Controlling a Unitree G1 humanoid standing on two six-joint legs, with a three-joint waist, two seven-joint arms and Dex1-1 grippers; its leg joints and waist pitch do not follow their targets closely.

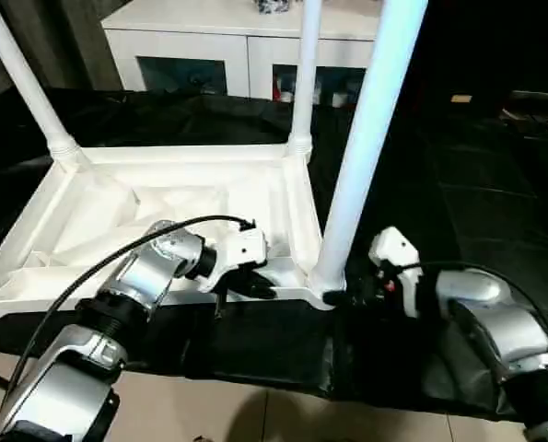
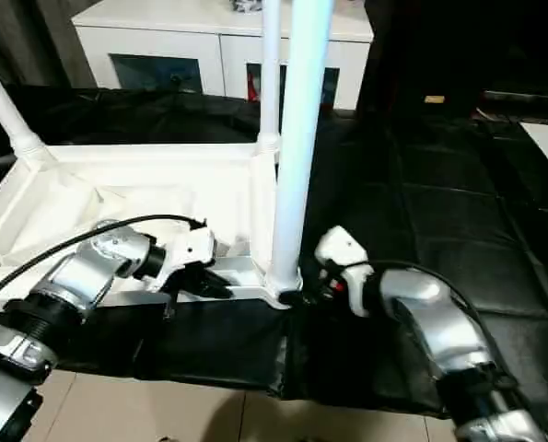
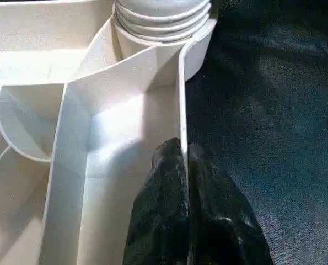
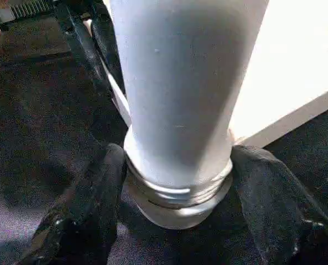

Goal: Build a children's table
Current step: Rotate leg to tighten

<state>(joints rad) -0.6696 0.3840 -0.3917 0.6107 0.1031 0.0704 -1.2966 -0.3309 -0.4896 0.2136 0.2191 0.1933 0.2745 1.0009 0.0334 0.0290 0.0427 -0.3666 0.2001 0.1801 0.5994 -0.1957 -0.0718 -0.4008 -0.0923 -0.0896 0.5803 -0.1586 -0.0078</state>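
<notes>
White tabletop (image 1: 163,216) lies inverted (three legs (image 1: 370,138) seemingly socketed).

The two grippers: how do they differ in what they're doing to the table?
The left gripper is pinched shut on the tabletop's thin near rim; the right gripper stands spread around the base of the near-corner leg. The left gripper works on a flat wall, the right gripper on a round tube. Both have black fingers and work at the tabletop's near edge.

We see our two silver, ribbed forearms ending in white wrist housings, a black cable looping over the left arm (image 1: 117,295), red marks on the right wrist (image 1: 389,284), and matte black fingers (image 3: 169,221) on each tool.
</notes>
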